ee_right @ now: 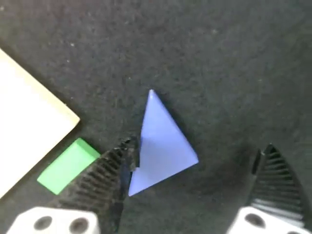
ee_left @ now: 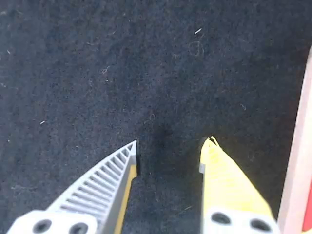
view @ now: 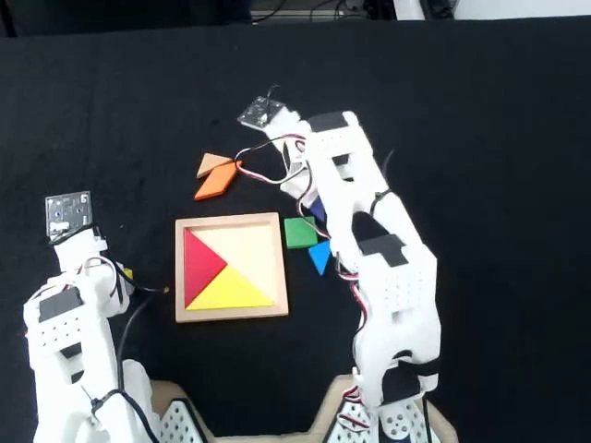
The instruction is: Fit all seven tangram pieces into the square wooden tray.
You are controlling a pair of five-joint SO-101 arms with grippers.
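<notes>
My open right fingers (ee_right: 105, 175) straddle a flat blue triangle (ee_right: 161, 146). My left fingers (ee_left: 109, 175) gape at nine o'clock of the tray (view: 231, 220).

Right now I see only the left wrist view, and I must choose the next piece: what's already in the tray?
Observer: The tray holds a red triangle and a yellow triangle.
Operator: Where's the right pincer?
Observer: The right pincer is open over a blue triangle, beside a green square.
Operator: Anything beyond the tray?
Observer: An orange piece and a tan triangle lie past its far edge.
</notes>
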